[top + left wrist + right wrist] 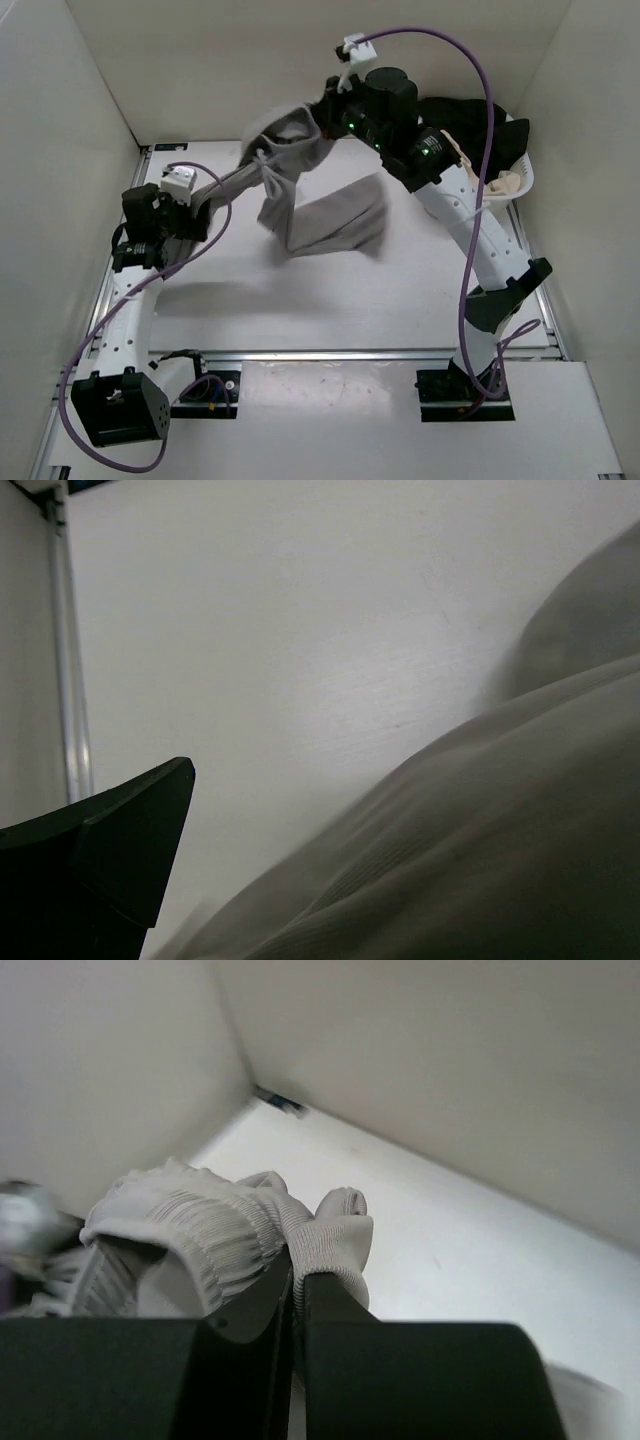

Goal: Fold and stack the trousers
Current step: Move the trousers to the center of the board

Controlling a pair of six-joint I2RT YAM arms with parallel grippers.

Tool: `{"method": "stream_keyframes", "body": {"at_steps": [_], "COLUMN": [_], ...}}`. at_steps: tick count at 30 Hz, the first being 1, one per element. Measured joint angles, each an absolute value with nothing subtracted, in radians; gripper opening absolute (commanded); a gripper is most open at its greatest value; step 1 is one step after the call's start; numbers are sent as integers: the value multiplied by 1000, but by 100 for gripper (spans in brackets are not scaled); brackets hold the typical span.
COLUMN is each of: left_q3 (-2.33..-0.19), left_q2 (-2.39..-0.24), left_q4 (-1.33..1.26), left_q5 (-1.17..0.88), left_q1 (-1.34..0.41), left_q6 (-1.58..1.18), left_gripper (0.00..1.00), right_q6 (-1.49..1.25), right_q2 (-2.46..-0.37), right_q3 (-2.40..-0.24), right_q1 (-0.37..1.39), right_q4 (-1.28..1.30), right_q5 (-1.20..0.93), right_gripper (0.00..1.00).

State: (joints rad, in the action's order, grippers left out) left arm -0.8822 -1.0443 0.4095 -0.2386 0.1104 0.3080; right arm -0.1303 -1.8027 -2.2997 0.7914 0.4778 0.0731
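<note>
Trousers (300, 190), one grey pair, hang in the air between my two arms over the far half of the table (300, 310). The top of the pair is bunched up high at my right gripper (322, 118), and the rest parts in two: one length runs left to my left gripper, and another hangs down toward the tabletop. I cannot tell whether its lowest edge touches the surface.

My right gripper is clamped. In the right wrist view its two fingers (350, 1350) stand pressed together with a ribbed, gathered edge of the grey cloth (200, 1230) pinched at their tips.

My left gripper (240, 178) reaches in from the left and meets the pair at its left side. In the left wrist view I see only one finger (110, 850), low at the left edge. Grey cloth (480, 850) fills the lower right and hides the other finger, but this gripper is standing open, not closed on the cloth.

One white basket (528, 165) sits at the far right of the table, behind my right arm. It holds one black garment (465, 112) and one beige garment (508, 186), both well apart from the grey pair.
</note>
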Motion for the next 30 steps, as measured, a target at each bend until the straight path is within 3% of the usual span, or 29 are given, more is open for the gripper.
{"method": "stream_keyframes", "body": {"at_steps": [3, 5, 6, 7, 10, 13, 17, 24, 26, 30], "left_q3": [-934, -956, -965, -972, -980, -968, -928, -904, -901, -894], "left_q2": [-1048, -1048, -1048, -1048, -1047, -1046, -1081, -1337, -1412, -1526], "left_q4": [391, 392, 397, 409, 461, 513, 574, 659, 657, 629], "left_q5": [-206, -206, -211, -221, -260, -290, -313, -295, -271, -152], "left_q1": [120, 121, 121, 121, 110, 96, 86, -51, -99, -120], "left_q6": [311, 324, 332, 342, 373, 395, 425, 483, 485, 459], "left_gripper": [100, 100, 100, 100, 100, 100, 100, 100, 100, 100], "right_q6": [-211, -256, -274, -290, -318, -310, -288, -212, -196, -187], "right_q2": [-1771, -1755, -1750, -1747, -1720, -1687, -1647, -1815, -1940, -2073], "right_q3": [-2120, -1959, -1875, -1797, -1530, -1388, -1367, -1564, -1703, -1831], "right_q1": [672, 604, 572, 546, 478, 448, 453, 459, 463, 475], "right_q4": [497, 506, 516, 529, 562, 621, 620, 594, 604, 672], "right_q5": [86, 83, 80, 78, 100, 136, 120, 29, -10, -9], "right_gripper": [0, 17, 31, 60, 78, 79, 73, 68, 79, 92]}}
